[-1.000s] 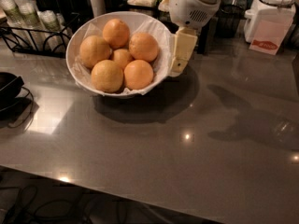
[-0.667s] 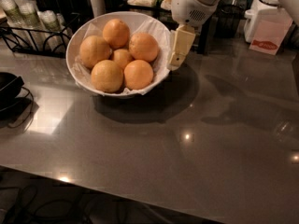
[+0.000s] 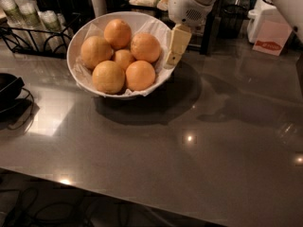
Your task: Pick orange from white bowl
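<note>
A wide white bowl (image 3: 85, 30) lined with crinkled white paper stands at the back left of the grey counter. It holds several round oranges; the rear right one (image 3: 145, 47) lies nearest the gripper, and a smaller orange (image 3: 123, 59) sits in the middle. My gripper (image 3: 174, 50) hangs from the white arm at the bowl's right rim, its cream finger pointing down beside the rim. It holds nothing that I can see.
A black wire rack (image 3: 33, 30) with cups stands behind the bowl at the left. A black object (image 3: 8, 90) with a cable lies at the left edge. A white box with a red label (image 3: 271, 37) stands at the back right.
The gripper has shifted slightly left along the bowl's right rim. The oranges and the bowl have not moved.
</note>
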Motion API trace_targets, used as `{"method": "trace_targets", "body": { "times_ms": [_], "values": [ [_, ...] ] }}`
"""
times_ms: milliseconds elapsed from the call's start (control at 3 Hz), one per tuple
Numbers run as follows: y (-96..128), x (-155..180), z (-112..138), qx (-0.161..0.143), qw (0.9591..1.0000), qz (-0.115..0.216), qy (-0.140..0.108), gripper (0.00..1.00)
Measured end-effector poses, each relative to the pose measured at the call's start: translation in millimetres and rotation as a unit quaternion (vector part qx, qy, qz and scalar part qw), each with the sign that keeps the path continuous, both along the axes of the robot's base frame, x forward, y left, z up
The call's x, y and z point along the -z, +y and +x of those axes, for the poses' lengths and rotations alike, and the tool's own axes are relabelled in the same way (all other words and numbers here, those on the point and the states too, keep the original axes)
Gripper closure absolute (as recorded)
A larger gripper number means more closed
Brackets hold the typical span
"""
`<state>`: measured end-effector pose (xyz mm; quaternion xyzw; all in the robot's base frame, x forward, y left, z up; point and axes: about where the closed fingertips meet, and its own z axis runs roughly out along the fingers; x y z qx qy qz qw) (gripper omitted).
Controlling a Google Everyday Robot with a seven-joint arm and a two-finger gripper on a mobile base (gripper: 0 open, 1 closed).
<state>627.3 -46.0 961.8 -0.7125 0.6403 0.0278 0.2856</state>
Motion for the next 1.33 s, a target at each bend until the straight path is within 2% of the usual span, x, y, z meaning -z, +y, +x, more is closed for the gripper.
{"method": "trace_targets", "body": {
  "times_ms": [333,667,1333],
  "values": [
    [21,1,19,-0.029,0.9994,0.018,-0.001,0.00],
    [21,2,19,-0.029,0.9994,0.019,0.000,0.00],
    [40,17,31,-0.036,0.9980,0.051,0.007,0.00]
  ]
}}
